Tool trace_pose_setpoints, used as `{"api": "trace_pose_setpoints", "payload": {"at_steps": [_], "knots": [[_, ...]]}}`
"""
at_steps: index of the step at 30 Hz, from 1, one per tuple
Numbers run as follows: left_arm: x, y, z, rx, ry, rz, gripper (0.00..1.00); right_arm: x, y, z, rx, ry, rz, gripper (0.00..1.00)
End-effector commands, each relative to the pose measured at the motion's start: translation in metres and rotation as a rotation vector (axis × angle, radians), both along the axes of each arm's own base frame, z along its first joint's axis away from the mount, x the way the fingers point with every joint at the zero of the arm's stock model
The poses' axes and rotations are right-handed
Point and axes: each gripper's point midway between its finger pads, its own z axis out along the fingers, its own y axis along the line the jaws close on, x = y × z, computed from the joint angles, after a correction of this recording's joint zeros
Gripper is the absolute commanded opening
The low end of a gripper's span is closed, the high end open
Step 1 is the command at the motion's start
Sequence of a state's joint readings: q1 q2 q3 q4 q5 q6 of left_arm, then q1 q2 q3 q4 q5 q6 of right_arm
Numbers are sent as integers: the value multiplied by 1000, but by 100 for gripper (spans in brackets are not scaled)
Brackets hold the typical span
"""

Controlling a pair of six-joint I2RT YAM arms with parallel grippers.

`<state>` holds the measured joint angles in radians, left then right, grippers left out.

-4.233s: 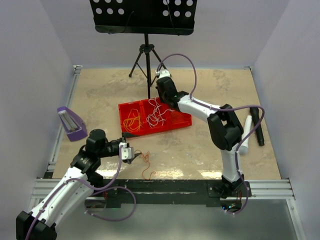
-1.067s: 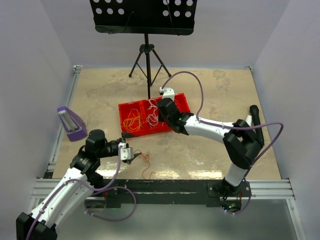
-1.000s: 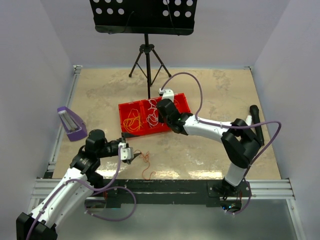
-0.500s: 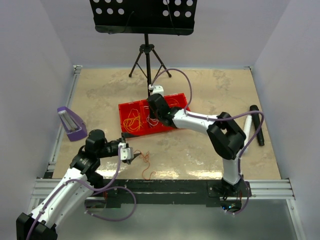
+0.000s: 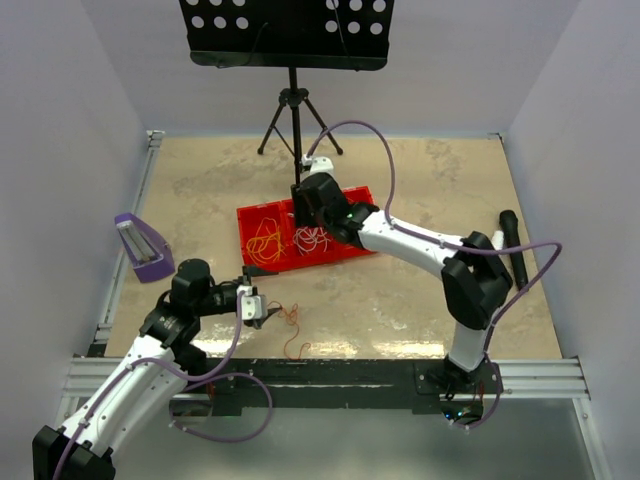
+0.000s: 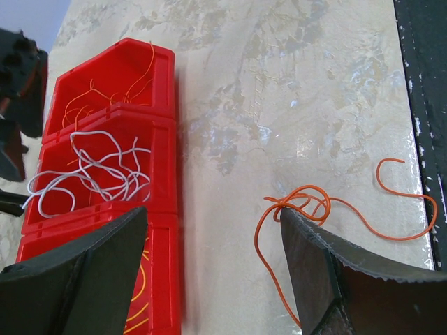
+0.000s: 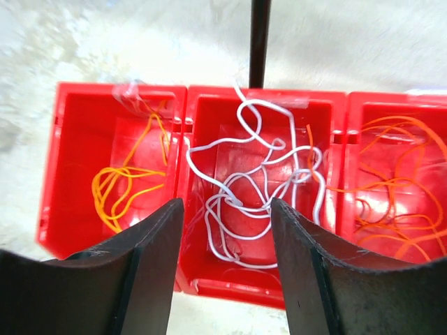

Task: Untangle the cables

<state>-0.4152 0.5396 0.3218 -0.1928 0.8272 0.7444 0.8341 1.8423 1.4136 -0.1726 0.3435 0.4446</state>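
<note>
Orange strands [image 6: 297, 202] — both wrists | white cables [image 7: 228, 198] — both

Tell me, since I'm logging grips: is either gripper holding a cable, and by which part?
Nothing is held. Both are open: left gripper by the orange cable, right gripper above the white cables.

Cables [image 5: 312, 238] in red tray [image 5: 290, 265] compartments
</note>
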Motion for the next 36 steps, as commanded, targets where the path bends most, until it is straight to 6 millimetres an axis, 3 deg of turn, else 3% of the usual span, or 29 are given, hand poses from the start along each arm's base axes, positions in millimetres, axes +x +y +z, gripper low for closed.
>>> {"api": "trace_pose_setpoints", "payload": {"at_steps": [1, 4, 8, 14, 36], "knots": [[5, -3, 21, -26, -56, -10, 81, 2, -27, 35, 67, -19, -37, 56], [7, -4, 22, -29, -63, -12, 82, 16, -60, 34, 142, 13, -78, 56], [6, -5, 21, -37, -64, -19, 82, 28, -78, 25, 230, 59, -78, 56], [7, -3, 19, -20, -60, -11, 81, 41, -82, 2, 280, 111, -83, 57], [8, -1, 18, -12, -76, -5, 80, 49, -71, -38, 279, 205, -73, 56]]}}
